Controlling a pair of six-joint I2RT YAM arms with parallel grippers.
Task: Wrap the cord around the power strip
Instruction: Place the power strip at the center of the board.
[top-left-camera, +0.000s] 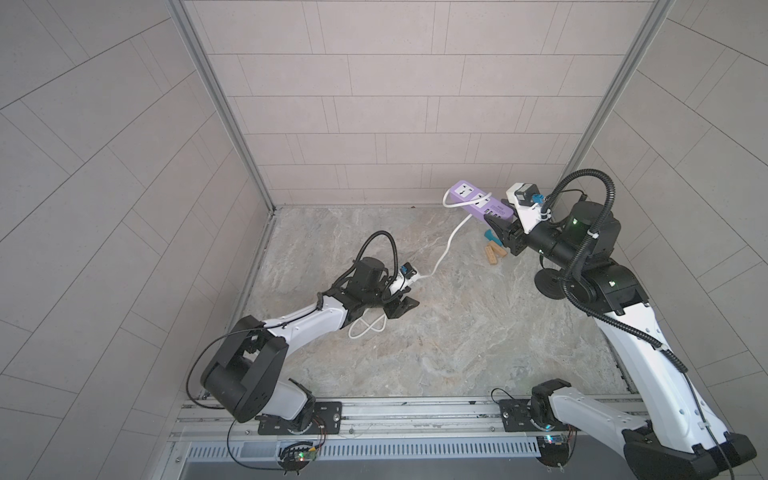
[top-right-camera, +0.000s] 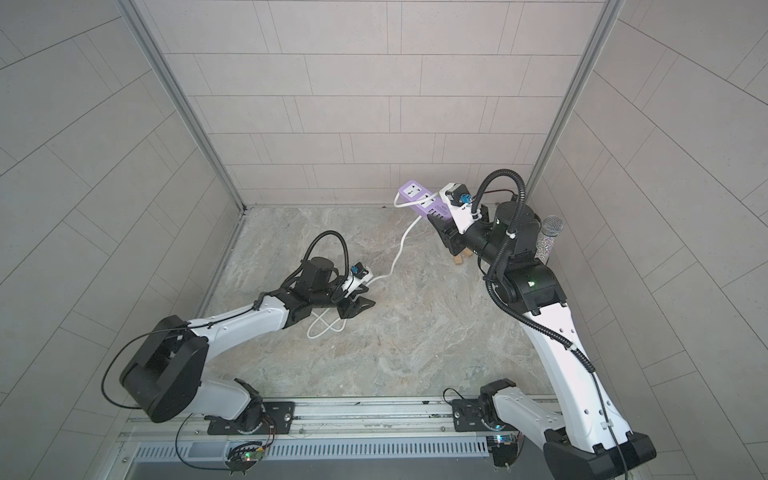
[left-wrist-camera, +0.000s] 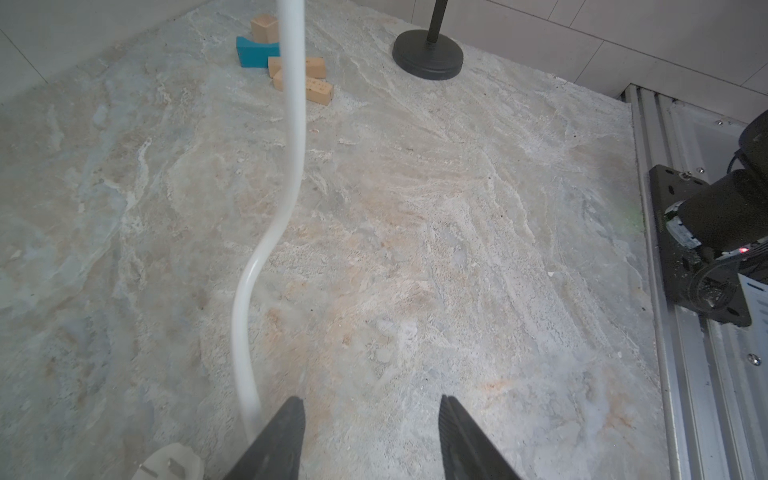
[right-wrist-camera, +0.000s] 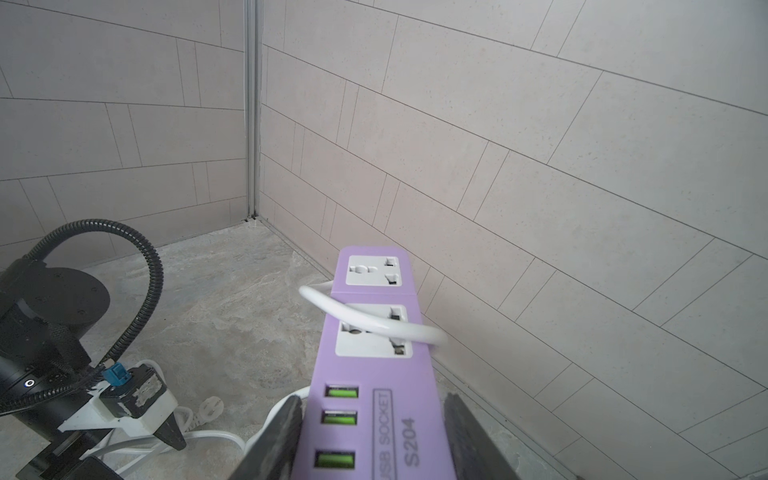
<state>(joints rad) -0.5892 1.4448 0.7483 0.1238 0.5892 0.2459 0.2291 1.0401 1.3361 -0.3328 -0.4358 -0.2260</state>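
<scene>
One loop of cord across the power strip, right tool clamping it, left tool spread, empty

The power strip is lilac with 2 white sockets, green-lit USB ports and grey lettering. The cord crossing it is plain white. Near the power strip lie 1 teal block and tan wooden blocks. The tabletop is grey-beige, marble-veined; the walls pale grey tiles.

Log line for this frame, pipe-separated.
left pincer: open, cord beside it, ungripped | right pincer: shut on power strip, held aloft | wrap: one cord loop across strip
</scene>
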